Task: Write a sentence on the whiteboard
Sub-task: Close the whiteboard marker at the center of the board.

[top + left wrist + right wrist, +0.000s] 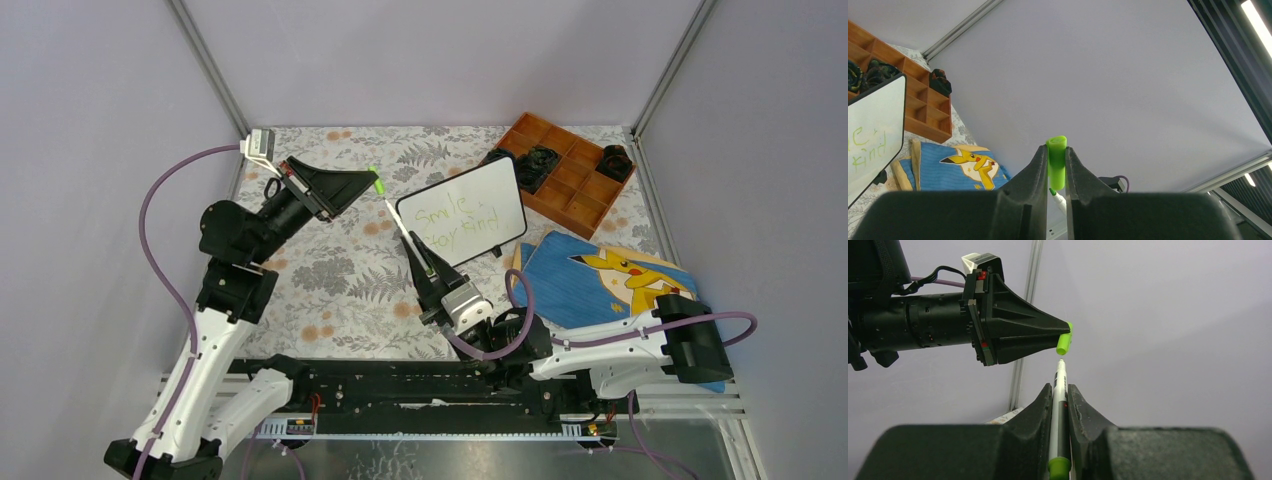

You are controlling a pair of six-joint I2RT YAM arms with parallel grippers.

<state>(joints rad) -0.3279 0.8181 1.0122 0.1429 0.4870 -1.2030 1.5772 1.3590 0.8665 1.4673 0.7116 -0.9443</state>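
The right gripper [1060,390] squeezes the pen [1061,371], whose tip points straight at the green cap [1064,343] pinched in the left gripper [1055,152], just ahead. The whiteboard [497,188] with its sentence [455,222] stands beside the right gripper.

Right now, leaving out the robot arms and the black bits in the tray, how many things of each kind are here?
Whiteboard: 1
Marker: 1
Green cap: 1
Wooden tray: 1
Pikachu cloth: 1
Total: 5
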